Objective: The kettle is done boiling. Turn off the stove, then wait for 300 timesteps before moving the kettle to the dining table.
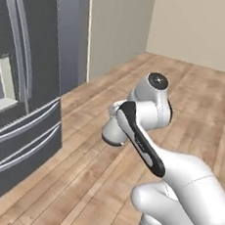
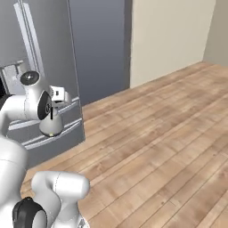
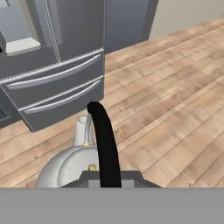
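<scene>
Pinching the kettle [image 3: 65,168] by its black handle, the end effector [image 3: 105,179] is pressed together.

Glossy white kettle [image 3: 65,168], matt black handle [image 3: 105,140]; brushed-metal fridge [image 1: 22,100]; wood-plank floor [image 2: 169,133].

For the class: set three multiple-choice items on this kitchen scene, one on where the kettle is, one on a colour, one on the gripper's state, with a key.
1. Where is the kettle?
A. on a burner
B. hanging from the gripper, over the wooden floor
C. on a table

2. What colour is the kettle's handle?
A. black
B. red
C. white

3. How is the gripper?
A. wide open
B. shut on nothing
C. shut on the handle

Key: B, hand view shows floor beneath it; A, a black arch; C, the handle runs into the gripper.
</scene>
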